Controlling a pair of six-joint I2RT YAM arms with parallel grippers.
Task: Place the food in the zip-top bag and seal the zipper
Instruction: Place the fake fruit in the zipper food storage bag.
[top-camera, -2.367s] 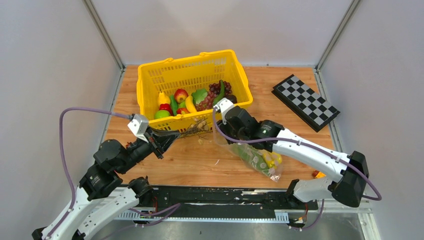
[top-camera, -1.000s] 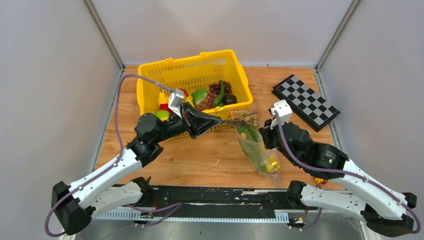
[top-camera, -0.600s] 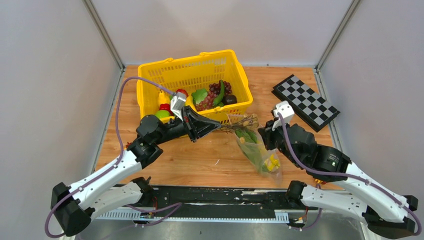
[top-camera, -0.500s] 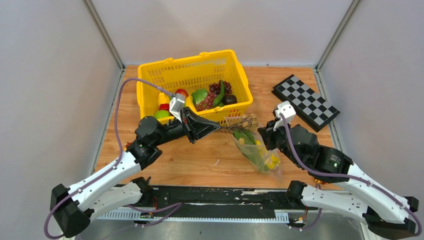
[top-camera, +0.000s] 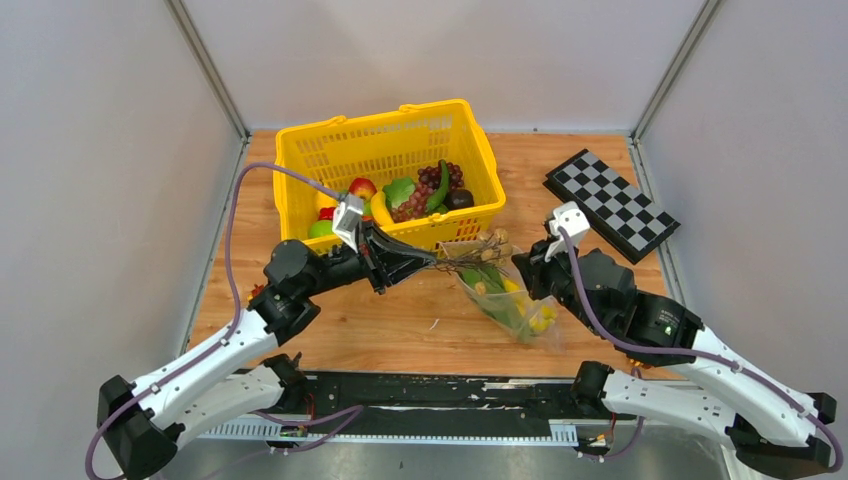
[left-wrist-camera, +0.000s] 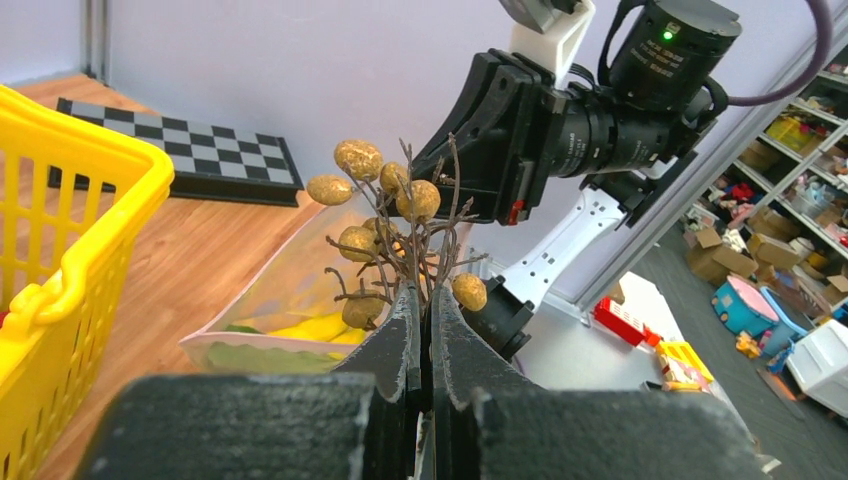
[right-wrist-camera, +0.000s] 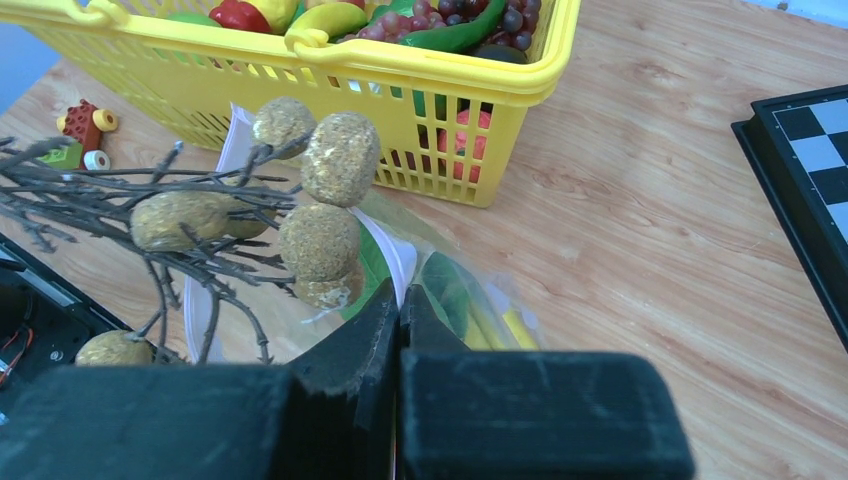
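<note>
My left gripper (top-camera: 432, 262) is shut on the stem of a brown twig bunch with round tan fruits (top-camera: 480, 249), held at the mouth of the clear zip-top bag (top-camera: 505, 305). The bag hangs from my right gripper with greens and yellow bananas inside. My right gripper (top-camera: 521, 266) is shut on the bag's pale zipper rim (right-wrist-camera: 392, 247) and holds the mouth open. In the left wrist view the gripper (left-wrist-camera: 420, 296) pinches the twig bunch (left-wrist-camera: 385, 225) above the bag's pink zipper strip (left-wrist-camera: 270, 341). In the right wrist view the gripper (right-wrist-camera: 398, 291) is beside the tan fruits (right-wrist-camera: 320, 238).
The yellow basket (top-camera: 470, 125) stands behind the bag with a red apple (top-camera: 362, 187), grapes (top-camera: 433, 180), a green pod and leafy greens inside. A folded checkerboard (top-camera: 610, 204) lies at the back right. Small toy bricks (right-wrist-camera: 84, 122) lie left of the basket.
My left gripper carried the twig bunch from the basket's front left over to the bag's mouth. My right gripper shifted up and right with the rim, and the bag's mouth tilted towards the left.
</note>
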